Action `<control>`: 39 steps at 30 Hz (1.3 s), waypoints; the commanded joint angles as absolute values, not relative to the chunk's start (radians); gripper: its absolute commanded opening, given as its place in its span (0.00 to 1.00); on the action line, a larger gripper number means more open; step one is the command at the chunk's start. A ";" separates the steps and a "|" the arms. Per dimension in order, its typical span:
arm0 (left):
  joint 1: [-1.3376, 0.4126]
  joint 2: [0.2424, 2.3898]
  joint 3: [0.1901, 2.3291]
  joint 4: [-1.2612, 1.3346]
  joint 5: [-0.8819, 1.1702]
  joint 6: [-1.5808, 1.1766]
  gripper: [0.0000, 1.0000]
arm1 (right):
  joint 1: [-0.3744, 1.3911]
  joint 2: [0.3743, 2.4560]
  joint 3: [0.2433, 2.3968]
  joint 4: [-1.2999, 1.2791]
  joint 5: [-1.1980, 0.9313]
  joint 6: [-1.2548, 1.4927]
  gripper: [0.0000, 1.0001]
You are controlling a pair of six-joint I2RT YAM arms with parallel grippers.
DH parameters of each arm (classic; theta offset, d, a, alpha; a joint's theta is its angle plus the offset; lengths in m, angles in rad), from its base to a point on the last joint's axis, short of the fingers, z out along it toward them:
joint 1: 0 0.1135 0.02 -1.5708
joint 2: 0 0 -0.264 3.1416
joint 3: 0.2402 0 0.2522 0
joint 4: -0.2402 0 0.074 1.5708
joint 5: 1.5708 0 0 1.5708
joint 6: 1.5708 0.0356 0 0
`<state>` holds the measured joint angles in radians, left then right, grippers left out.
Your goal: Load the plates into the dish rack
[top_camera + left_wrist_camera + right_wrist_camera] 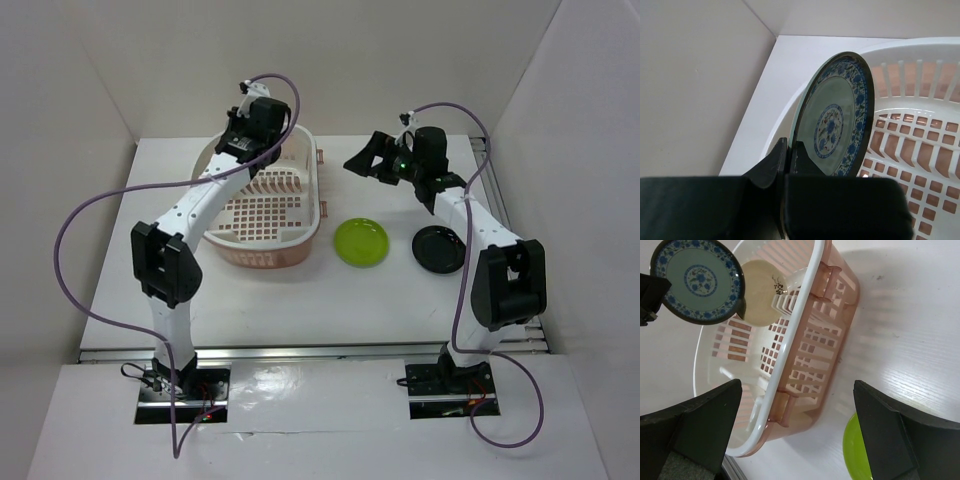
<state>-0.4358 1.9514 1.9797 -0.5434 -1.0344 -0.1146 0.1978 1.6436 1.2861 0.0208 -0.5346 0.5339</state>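
Note:
My left gripper [788, 150] is shut on the lower edge of the dark blue-green patterned plate [837, 120] and holds it on edge above the far left end of the pale pink dish rack [920, 47]. From the top, the left gripper [252, 130] is over the rack [300, 245]. The cream plate [762, 292] stands in the rack's ribs beside the patterned plate [697, 280]. The lime green plate [362, 242] and the black plate [440, 248] lie flat on the table right of the rack. My right gripper [365, 162] is open and empty, above the table beside the rack's right side [796, 385].
White walls close in the table on the left, back and right. The lime green plate [855, 450] lies close to the rack's right wall [815, 345]. Purple cables loop from both arms.

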 commanded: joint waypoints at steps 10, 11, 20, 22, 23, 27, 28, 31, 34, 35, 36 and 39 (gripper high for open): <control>-0.449 2.031 2.005 -0.537 -1.063 -0.164 0.00 | 0.210 1.635 1.298 0.020 -0.555 0.529 1.00; -0.449 2.031 2.005 -0.528 -1.072 -0.164 0.00 | 0.221 1.635 1.298 0.020 -0.555 0.529 1.00; -0.426 2.071 1.987 -0.466 -1.112 -0.104 0.00 | 0.221 1.635 1.318 0.011 -0.555 0.529 1.00; -0.417 2.080 1.987 -0.466 -1.103 -0.104 0.00 | 0.221 1.635 1.318 0.002 -0.555 0.529 1.00; -0.417 2.080 1.987 -0.466 -1.103 -0.104 0.00 | 0.221 1.635 1.318 0.002 -0.555 0.529 1.00; -0.417 2.089 1.987 -0.466 -1.083 -0.104 0.00 | 0.221 1.635 1.318 0.002 -0.555 0.529 1.00; -0.417 2.089 1.987 -0.466 -1.083 -0.104 0.00 | 0.221 1.635 1.318 0.002 -0.564 0.529 1.00; -0.417 2.109 1.987 -0.466 -1.083 -0.104 0.00 | 0.221 1.644 1.327 0.002 -0.565 0.529 1.00; -0.417 2.118 1.987 -0.466 -1.074 -0.104 0.00 | 0.221 1.644 1.327 0.002 -0.565 0.529 1.00; -0.417 2.118 1.987 -0.466 -1.063 -0.113 0.00 | 0.221 1.644 1.327 0.002 -0.574 0.529 1.00; -0.417 2.128 1.987 -0.466 -1.063 -0.114 0.00 | 0.221 1.644 1.327 0.002 -0.574 0.529 1.00; -0.417 2.138 1.996 -0.466 -1.063 -0.114 0.00 | 0.221 1.644 1.327 0.002 -0.574 0.529 1.00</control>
<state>-0.4156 2.1174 1.9820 -0.5030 -1.0500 -0.1089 0.2119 1.6440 1.2858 0.0135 -0.5579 0.5339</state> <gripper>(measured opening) 0.081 0.994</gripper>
